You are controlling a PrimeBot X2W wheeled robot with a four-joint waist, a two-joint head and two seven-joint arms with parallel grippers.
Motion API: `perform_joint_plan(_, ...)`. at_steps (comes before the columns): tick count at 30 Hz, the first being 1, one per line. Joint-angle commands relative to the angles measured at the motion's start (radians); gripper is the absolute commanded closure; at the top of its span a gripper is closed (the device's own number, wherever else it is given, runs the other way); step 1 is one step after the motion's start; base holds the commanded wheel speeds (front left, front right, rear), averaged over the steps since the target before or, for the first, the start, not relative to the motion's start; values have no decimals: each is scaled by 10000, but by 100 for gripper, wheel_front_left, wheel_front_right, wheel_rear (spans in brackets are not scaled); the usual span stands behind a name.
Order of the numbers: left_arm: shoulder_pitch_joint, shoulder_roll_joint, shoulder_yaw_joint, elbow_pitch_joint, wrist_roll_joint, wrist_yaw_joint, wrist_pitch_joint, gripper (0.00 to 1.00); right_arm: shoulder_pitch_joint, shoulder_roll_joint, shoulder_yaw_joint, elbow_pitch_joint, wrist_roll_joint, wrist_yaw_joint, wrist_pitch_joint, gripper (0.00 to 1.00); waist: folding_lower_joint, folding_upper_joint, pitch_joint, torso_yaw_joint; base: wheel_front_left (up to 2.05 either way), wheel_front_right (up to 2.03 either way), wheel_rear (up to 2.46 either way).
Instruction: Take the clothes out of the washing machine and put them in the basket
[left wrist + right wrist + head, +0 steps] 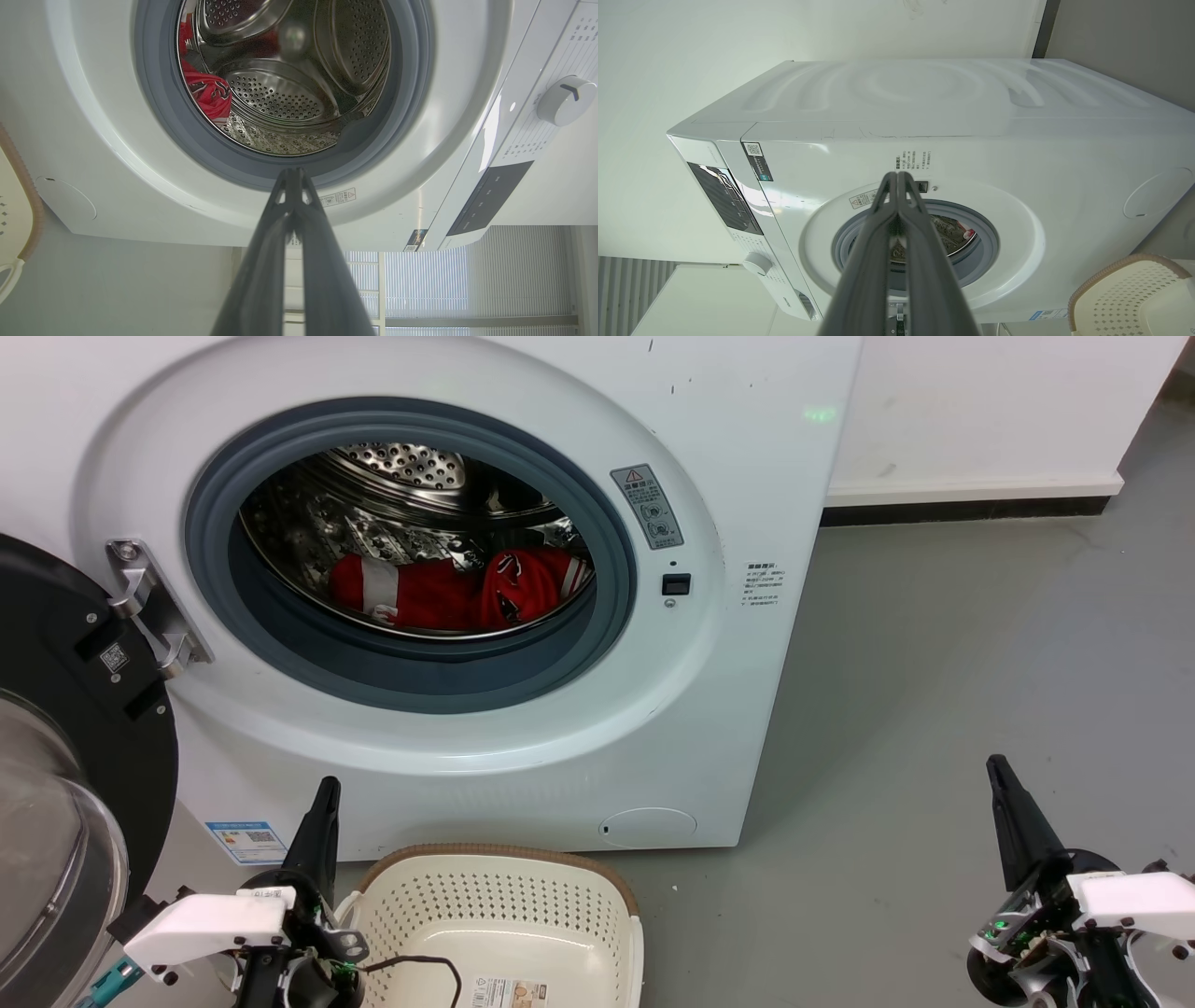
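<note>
head view shows the door (pixel 56 644), left wrist view the dial (pixel 566 100)

Your head view looks down closely at the white front-loading washing machine (pixel 523 765); both wrist views, rolled sideways, face it from low; all share its grey-rimmed porthole (pixel 411 677).

One washing machine (pixel 523 765), one basket (pixel 504 896), seemingly two clothes (pixel 439 593), one left end effector (pixel 327 786), one right end effector (pixel 997 765)
</note>
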Motion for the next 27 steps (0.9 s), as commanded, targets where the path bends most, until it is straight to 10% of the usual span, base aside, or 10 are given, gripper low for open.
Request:
perform_joint_plan(1, -55, -2, 28, -13, -10, -37, 43, 100, -140, 38, 3, 15, -43, -3, 8, 100, -1, -1, 0, 0, 0, 0, 0)
perform_joint_plan(20, -55, -2, 28, -13, -10, -37, 43, 100, -140, 38, 3, 15, -43, -3, 7, 100, -1, -1, 0, 0, 0, 0, 0)
perform_joint_plan(21, 2, -2, -2, 6, 3, 0, -7, 0, 2, 0, 0, 4, -2, 0, -6, 0, -1, -1, 0, 0, 0, 0, 0)
perform_joint_plan(27, 268, -24, -87, 166, 81, 3, -178, 0, 251, 5, 57, 153, -48, 0, -162, 0, 0, -1, 2, -6, 0, 0, 0)
